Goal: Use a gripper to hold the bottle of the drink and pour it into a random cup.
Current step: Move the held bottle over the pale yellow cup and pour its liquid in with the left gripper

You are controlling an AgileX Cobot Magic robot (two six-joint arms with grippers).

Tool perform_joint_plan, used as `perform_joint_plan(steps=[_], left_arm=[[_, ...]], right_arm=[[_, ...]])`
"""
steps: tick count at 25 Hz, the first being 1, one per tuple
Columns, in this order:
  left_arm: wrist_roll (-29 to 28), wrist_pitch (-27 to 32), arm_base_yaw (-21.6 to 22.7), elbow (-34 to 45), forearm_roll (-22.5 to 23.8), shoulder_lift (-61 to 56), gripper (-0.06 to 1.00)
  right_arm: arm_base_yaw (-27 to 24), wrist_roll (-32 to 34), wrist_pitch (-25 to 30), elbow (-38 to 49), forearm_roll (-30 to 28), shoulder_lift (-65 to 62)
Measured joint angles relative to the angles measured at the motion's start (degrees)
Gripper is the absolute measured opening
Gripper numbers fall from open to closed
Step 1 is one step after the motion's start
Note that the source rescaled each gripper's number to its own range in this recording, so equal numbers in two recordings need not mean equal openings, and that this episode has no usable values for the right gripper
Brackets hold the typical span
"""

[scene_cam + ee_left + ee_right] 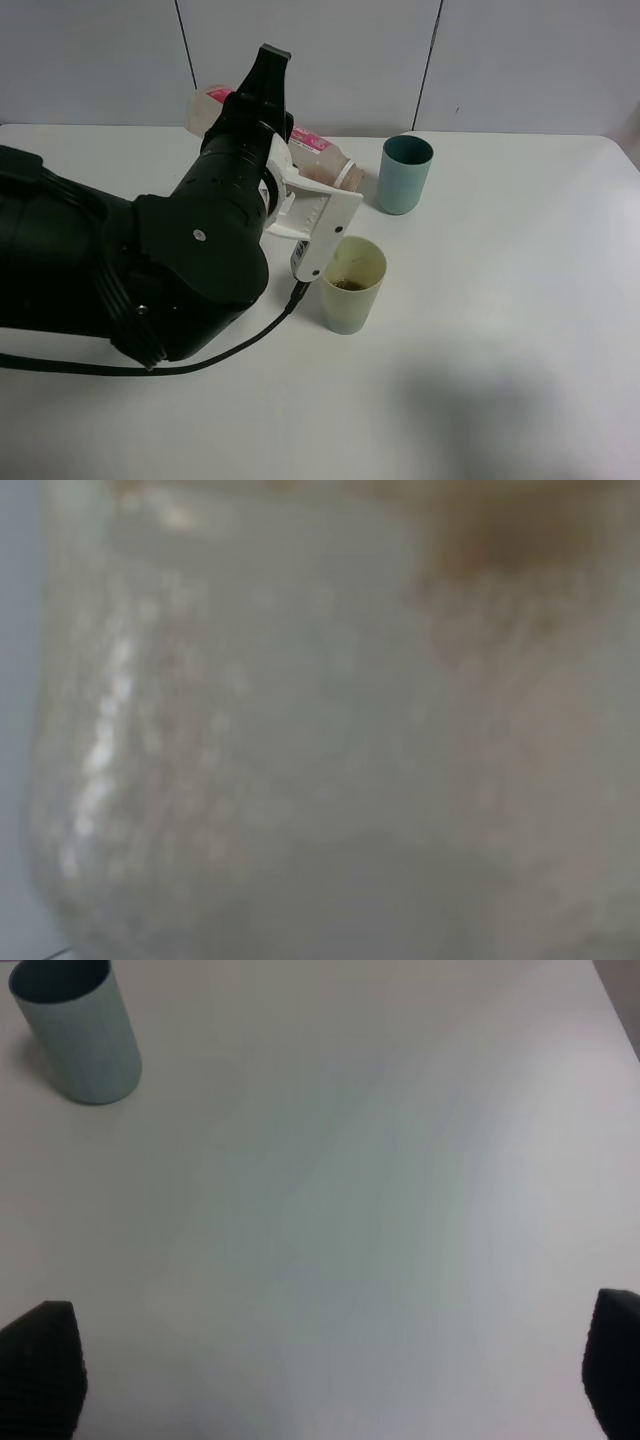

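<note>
In the exterior high view my left gripper (262,112) is shut on the bottle of the drink (322,152). The bottle lies tilted, its tan neck pointing down toward the cup (352,290). That pale yellow-green cup stands just below the neck and has a little brown liquid at its bottom. The arm hides the middle of the bottle. The bottle's translucent wall (300,740) fills the left wrist view, with a brown patch near one corner. My right gripper (330,1380) hangs open over bare table, holding nothing; it is out of the exterior high view.
A teal-green tumbler (405,173) stands upright behind and to the right of the cup, and also shows in the right wrist view as the teal-green tumbler (78,1032). The white table (520,330) stretches to the right and front. The left arm's black cable (200,360) trails across the front left.
</note>
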Motion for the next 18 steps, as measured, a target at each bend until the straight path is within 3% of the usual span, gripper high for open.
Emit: perform_joint_plan(steps=[11,18], left_arm=[[-0.13,0.0,0.0,0.0,0.0,0.0,0.0],[-7.9,0.0,0.0,0.0,-1.63,0.0,0.0]], right_arm=[[0.0,0.0,0.0,0.0,0.0,0.0],[0.0,0.0,0.0,0.0,0.0,0.0]])
